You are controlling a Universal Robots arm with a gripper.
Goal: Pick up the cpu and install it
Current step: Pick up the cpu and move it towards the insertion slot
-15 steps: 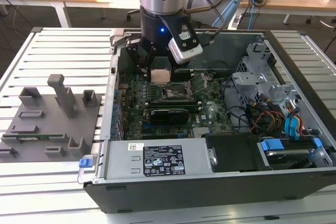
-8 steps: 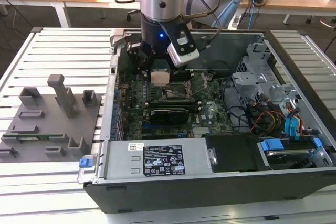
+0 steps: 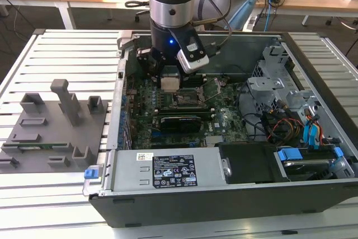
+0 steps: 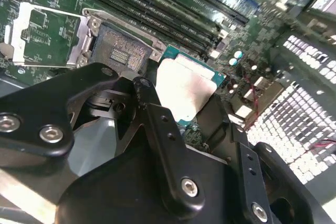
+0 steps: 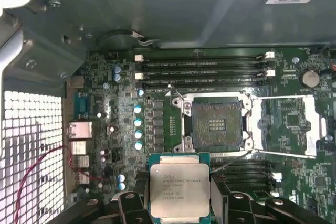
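The end effector (image 3: pixel 168 76) is closed on the cpu (image 5: pixel 179 188), gripping it by its edges and holding it flat above the motherboard (image 5: pixel 126 114) inside the open computer case (image 3: pixel 224 200). The chip hangs just beside the open socket (image 5: pixel 217 125), not yet seated.

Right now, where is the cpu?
In the first wrist view the cpu sits in the gripper, held above the motherboard beside the open socket.

A: What holds the cpu (image 5: pixel 180 187)?
B: The gripper (image 5: pixel 180 205), black fingers (image 5: pixel 130 204) at two opposite edges.
A: And the socket (image 5: pixel 217 125)?
B: Uncovered, its frame (image 5: pixel 286 125) flipped open beside it; cpu apart from it.
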